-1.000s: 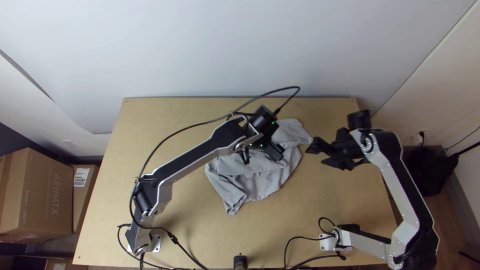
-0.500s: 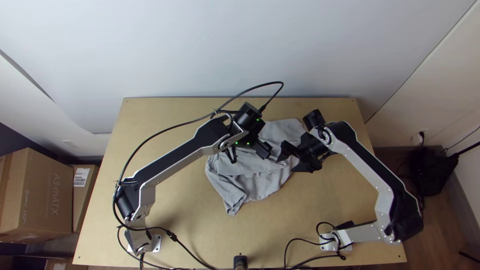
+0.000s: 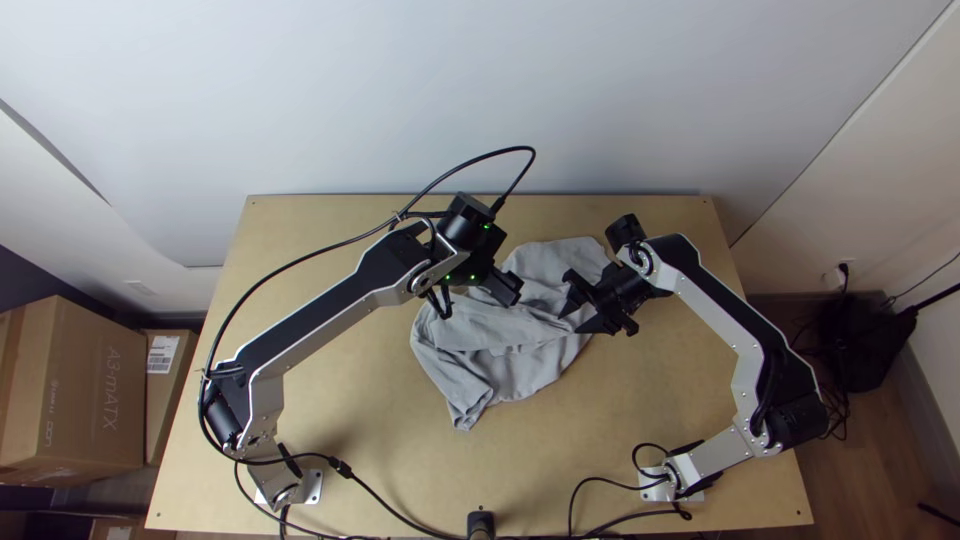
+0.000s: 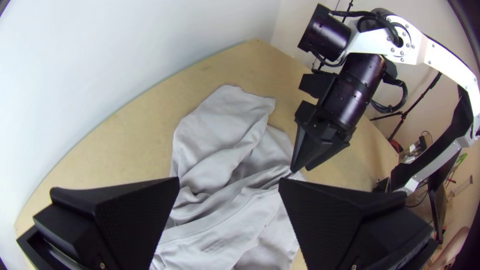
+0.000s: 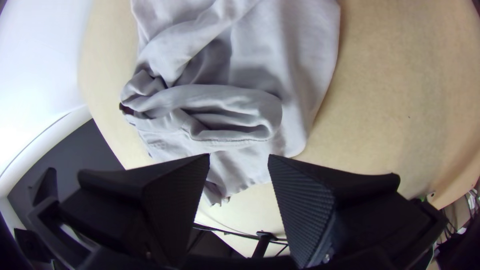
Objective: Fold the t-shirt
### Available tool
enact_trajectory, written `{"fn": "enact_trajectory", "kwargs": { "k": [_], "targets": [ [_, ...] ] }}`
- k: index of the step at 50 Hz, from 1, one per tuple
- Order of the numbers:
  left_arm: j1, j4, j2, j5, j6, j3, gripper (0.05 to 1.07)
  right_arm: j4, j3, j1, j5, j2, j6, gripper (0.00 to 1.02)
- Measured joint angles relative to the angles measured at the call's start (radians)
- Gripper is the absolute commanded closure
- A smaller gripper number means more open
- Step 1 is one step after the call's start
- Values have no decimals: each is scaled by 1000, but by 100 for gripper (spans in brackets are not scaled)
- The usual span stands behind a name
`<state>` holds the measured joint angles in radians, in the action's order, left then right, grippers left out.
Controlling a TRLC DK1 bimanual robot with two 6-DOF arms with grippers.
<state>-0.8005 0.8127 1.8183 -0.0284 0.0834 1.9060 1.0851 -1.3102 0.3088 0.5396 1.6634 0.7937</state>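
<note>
The t-shirt [image 3: 515,372] lay rumpled and partly doubled over mid-bench [image 3: 350,410], inside every edge, with open room to both sides and towards the arms' bases. The left tool [image 4: 229,178] and right tool [image 5: 239,155] stood wide open and empty over it — sound work, in judgement, called for pinching loose edges low, then drawing them apart evenly — without the two colliding.

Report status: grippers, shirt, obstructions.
Left gripper open over shirt. Right gripper open over shirt. T-shirt bunched, not neatly folded. Possible obstruction: grippers close together.
</note>
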Motion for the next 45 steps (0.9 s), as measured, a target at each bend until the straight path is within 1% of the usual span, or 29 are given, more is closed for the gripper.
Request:
{"fn": "enact_trajectory", "kwargs": {
  "k": [11, 24, 45],
  "targets": [
    [11, -2, 0, 0, -10, -3, 11, -3, 0, -7, 0, 6, 3, 47],
    [21, -13, 0, 0, -14, -12, 11, -19, 1, -31, 0, 69, 3, 47],
    [31, -23, 0, 0, -26, -18, 11, -58, 14, -29, 0, 129, 2, 48]
  ]
}}
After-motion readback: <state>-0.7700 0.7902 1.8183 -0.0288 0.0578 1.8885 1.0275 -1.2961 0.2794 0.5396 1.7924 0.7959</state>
